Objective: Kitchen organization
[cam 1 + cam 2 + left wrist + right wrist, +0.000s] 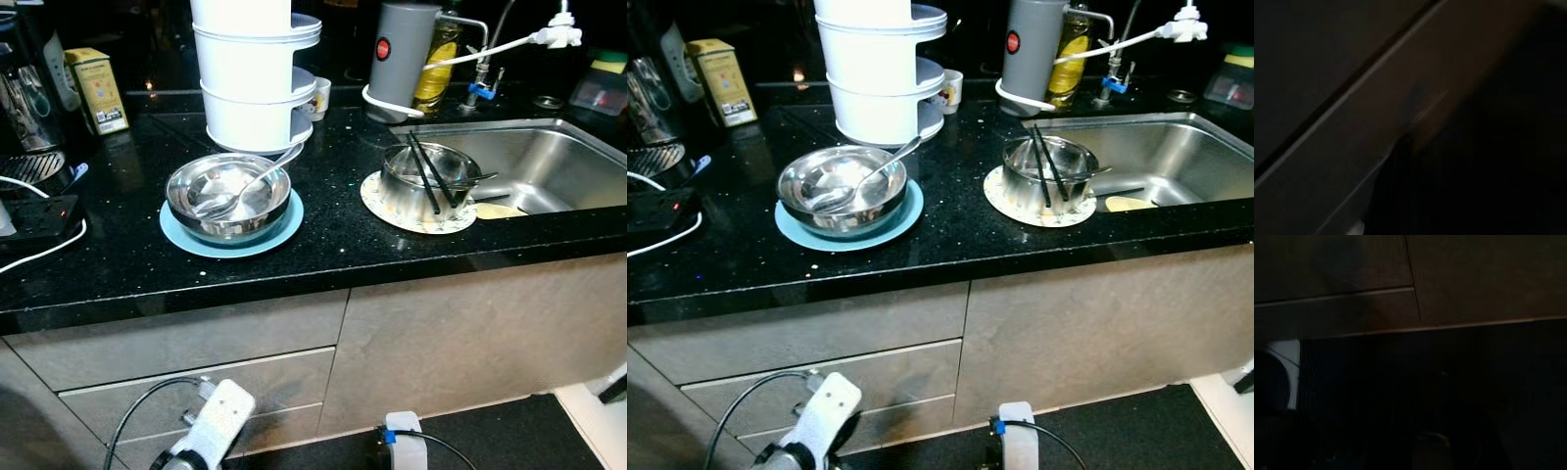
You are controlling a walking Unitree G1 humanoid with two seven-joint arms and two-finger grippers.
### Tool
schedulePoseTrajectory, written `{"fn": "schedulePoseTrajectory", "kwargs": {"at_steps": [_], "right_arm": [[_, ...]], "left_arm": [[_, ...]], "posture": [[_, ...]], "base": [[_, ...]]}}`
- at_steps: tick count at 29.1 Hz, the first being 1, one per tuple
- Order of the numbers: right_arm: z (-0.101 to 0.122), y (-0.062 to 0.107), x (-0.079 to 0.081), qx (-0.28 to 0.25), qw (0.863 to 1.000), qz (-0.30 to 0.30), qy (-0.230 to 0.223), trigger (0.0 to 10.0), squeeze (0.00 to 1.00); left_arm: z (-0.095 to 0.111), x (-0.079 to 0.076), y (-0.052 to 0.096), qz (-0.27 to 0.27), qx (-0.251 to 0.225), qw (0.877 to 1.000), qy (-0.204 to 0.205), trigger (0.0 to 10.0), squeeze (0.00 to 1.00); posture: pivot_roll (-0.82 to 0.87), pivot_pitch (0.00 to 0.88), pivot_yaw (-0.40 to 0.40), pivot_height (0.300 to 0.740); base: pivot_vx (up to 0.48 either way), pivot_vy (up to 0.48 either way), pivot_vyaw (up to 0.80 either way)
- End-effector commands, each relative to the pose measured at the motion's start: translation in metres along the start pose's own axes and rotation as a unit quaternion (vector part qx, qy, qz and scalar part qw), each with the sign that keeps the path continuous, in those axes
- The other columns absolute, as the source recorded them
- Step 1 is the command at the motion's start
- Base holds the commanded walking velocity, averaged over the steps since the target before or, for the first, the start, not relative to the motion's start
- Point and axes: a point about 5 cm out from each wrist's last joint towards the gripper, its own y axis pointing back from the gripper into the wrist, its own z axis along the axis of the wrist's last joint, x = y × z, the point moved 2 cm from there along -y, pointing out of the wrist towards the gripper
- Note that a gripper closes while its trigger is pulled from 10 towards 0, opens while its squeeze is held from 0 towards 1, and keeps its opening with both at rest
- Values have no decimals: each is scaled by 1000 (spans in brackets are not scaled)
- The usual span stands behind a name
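While both arms hang idle below the counter (323,250), each end effector's state unreadable in the dark, the steel bowl (228,196) sits on a blue plate (231,238); judged light, rigid and slippery, best pinched at its rim, minding the loose spoon (257,179).

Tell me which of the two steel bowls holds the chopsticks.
The bowl on the patterned white plate beside the sink; black chopsticks lean in it. The other bowl, on the blue plate, holds a spoon.
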Motion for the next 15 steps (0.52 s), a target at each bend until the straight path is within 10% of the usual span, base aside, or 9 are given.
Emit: {"fn": "schedulePoseTrajectory", "kwargs": {"at_steps": [1, 10, 15], "right_arm": [[-4, 2, -1, 6, 1000, 3, 2, 10000, 0], [4, -3, 3, 0, 1000, 14, 4, 10000, 0], [5, -3, 3, 0, 1000, 15, 4, 10000, 0]], "left_arm": [[28, 8, 10, -54, -36, 997, 28, 10000, 0], [146, 72, 44, -155, -178, 972, 8, 10000, 0], [164, 78, 46, -155, -206, 966, 4, 10000, 0]], "posture": [[10, 161, -69, 740], [35, 150, -66, 740], [35, 150, -66, 740]], "base": [[0, 0, 0], [0, 0, 0], [0, 0, 0]]}}
